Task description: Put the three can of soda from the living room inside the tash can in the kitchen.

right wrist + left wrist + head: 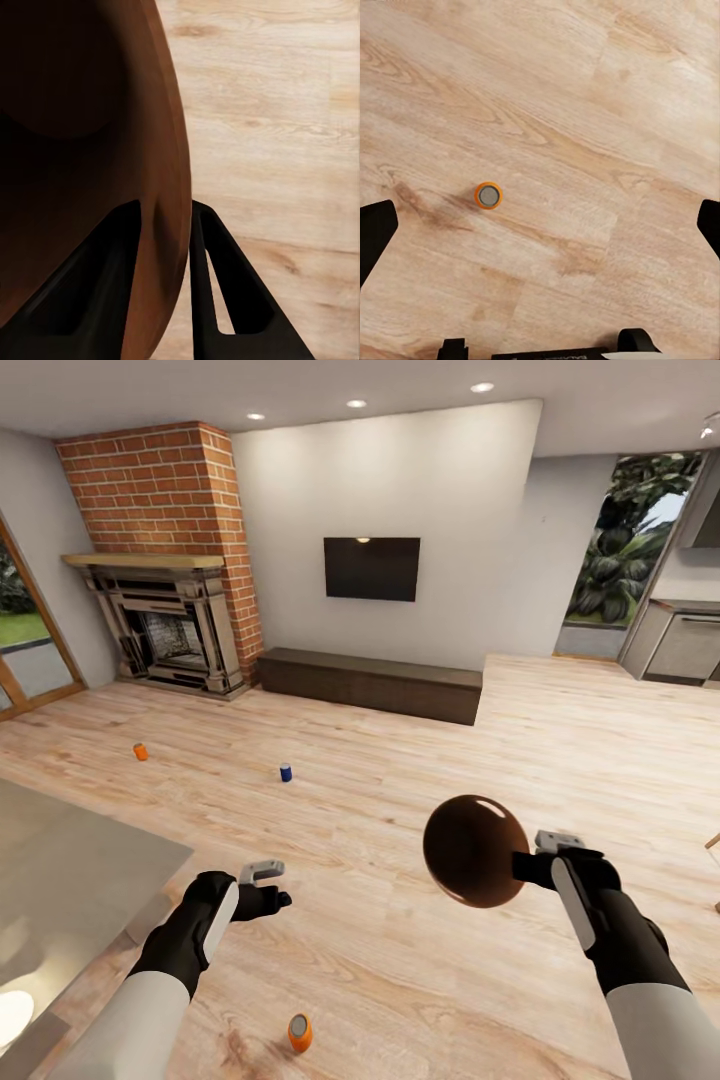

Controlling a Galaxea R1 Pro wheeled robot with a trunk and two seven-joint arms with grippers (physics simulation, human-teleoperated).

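The right end effector (528, 860) is clamped on the wall of the trash can (476, 850), one finger inside the dark interior and one outside, as the right wrist view shows; the copper-brown bin hangs in the air above the floor (400, 760), upright. The left end effector (268, 882) is spread wide and holds nothing, its fingers (375, 232) framing an orange can on the planks in the left wrist view. Taking the bin as the landmark: the nearest orange can (300, 1032) stands upright on the floor below and to the left of it, close to the robot's base, and shows from above in the left wrist view (488, 196); the blue can (286, 772) stands farther off, beyond the bin toward the low cabinet (370, 682); the second orange can (140, 752) is farther left still, toward the brick fireplace (165, 620). The step in hand looks to be picking up the near orange can. To do it well, the left arm should centre the silver top between the fingers, descend straight, and close around the can's mid-body without knocking it over, while the right arm keeps the bin steady and keeps its mouth upward to receive the drop.
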